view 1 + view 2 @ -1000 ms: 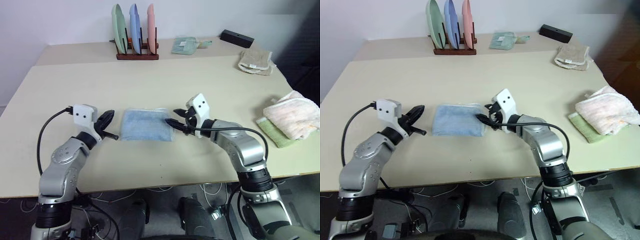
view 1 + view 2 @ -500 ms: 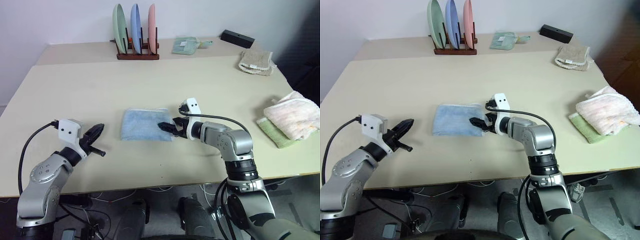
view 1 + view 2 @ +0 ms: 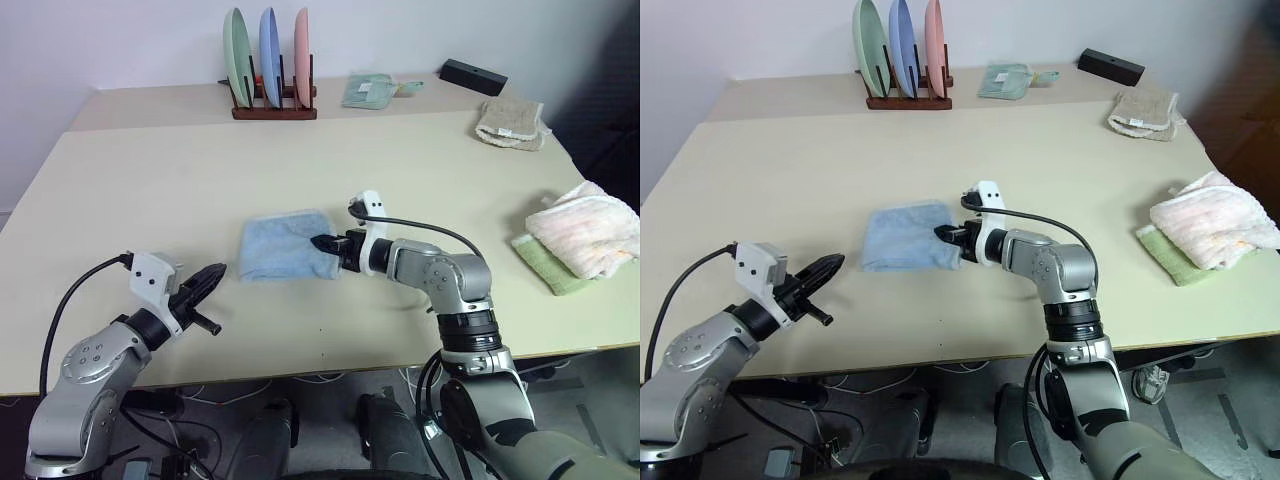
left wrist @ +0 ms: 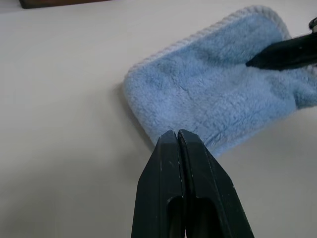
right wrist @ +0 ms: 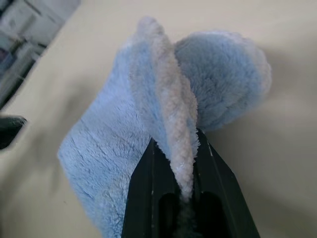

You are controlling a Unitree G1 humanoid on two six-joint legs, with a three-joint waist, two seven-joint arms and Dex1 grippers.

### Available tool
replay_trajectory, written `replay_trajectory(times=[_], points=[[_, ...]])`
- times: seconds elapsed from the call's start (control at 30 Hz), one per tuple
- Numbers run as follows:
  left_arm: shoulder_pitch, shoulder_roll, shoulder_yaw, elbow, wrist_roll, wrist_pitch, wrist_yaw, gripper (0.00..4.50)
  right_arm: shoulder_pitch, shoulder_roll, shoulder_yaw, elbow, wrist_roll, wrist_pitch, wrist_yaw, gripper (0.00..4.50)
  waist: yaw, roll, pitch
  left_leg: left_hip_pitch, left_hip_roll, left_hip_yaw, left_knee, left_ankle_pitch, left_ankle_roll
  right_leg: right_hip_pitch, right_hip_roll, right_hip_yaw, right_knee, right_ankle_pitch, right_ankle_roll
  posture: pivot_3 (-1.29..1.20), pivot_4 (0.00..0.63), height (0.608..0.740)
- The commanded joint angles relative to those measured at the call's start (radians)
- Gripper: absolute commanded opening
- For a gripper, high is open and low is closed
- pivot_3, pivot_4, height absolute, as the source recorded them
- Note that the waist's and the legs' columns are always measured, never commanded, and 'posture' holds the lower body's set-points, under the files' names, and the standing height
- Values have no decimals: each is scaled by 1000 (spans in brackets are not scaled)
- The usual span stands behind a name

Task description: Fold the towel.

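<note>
At frame centre on the desk [image 3: 150, 190], the right gripper [image 3: 330, 244] has just clamped onto the towel [image 3: 285, 247]'s right edge after gaping wide, ready to carry another fold leftward, while the left gripper [image 3: 207, 281], clenched and empty, has drawn back toward lower left.

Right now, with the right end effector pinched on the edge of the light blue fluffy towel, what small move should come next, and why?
Probably lift the right end effector slightly and carry the pinched edge across toward the robot's left. It is shut on the cream-trimmed edge of the light blue fluffy towel, which already stands up off the beige table, while the shut left end effector hangs apart from it.
</note>
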Motion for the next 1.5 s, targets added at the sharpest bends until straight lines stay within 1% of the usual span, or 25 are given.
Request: replay_trajectory(times=[0.03,0.17,0.27,0.37,0.43,0.53,0.6,0.73,0.9,1.0,1.03,1.17,1.23,1.33,1.5], points=[[-28,0,-20,-27,-7,-3,0,0,-71,3,-177,-81,94,-2,-85,42,1,0,0,0,0,0,0,0,0,0,0,0,0,0,0,0,150,738],[-92,-10,-65,7,1,-2,-2,0,-189,-41,-417,-14,154,-72,-262,42,5,2,1,-1,0,0,1,0,0,0,0,0,0,0,0,0,150,738],[-130,-19,-93,26,5,-4,-4,0,-244,-68,-528,53,158,-141,-381,42,1,1,1,0,-1,0,0,0,0,0,0,0,-1,0,0,0,150,738],[-184,-34,-144,60,20,-10,-12,0,-269,-120,-646,191,153,-225,-511,42,1,2,0,0,-1,1,-1,0,0,0,0,0,-1,0,0,0,150,738],[-211,-41,-174,74,32,-14,-17,0,-252,-141,-681,257,135,-261,-582,42,1,2,0,0,-1,1,-1,0,0,0,0,0,-1,1,-1,0,150,738],[-230,-50,-192,81,36,-14,-21,0,-206,-133,-718,283,129,-283,-690,42,-5,4,0,0,0,3,-1,0,0,-1,0,1,-1,1,-1,0,150,738],[-233,-52,-198,84,36,-14,-25,0,-166,-112,-725,233,147,-267,-740,42,-6,4,0,0,0,3,-2,0,0,-1,0,1,0,1,-1,0,150,738],[-232,-51,-207,88,39,-15,-34,0,-107,-78,-712,102,202,-215,-790,42,-6,7,0,0,1,4,-1,0,1,-1,0,2,0,1,-1,0,150,738],[-242,-55,-212,103,46,-17,-45,0,-53,-71,-700,-2,254,-159,-833,42,-2,7,0,0,1,4,-1,0,1,-1,0,2,0,1,-1,0,150,738],[-250,-61,-217,112,49,-21,-50,0,-40,-86,-687,-25,270,-154,-827,1033,-2,7,0,0,1,4,0,0,1,0,1,2,0,1,-1,0,150,738],[-253,-63,-219,115,50,-22,-52,0,-39,-93,-684,-30,271,-158,-826,1487,-3,7,0,0,1,4,0,0,1,0,0,2,0,1,-1,0,150,738],[-265,-67,-225,130,52,-26,-55,0,-40,-121,-660,-48,259,-184,-815,3540,-3,7,0,0,1,4,-1,0,1,0,1,2,0,1,-1,0,150,738],[-269,-67,-224,138,49,-30,-59,0,-33,-144,-633,-66,240,-184,-810,4470,-3,7,0,0,1,4,-1,0,1,0,1,2,0,1,-1,0,150,738],[-282,-69,-229,158,50,-39,-68,0,-2,-194,-563,-109,198,-179,-777,4470,-3,7,0,0,1,4,-1,0,1,0,1,2,0,1,-1,0,150,738],[-294,-76,-234,178,56,-56,-75,0,102,-323,-379,-198,69,-228,-640,4470,-1,7,0,0,1,4,-1,0,1,0,1,2,-1,1,0,0,150,738]])
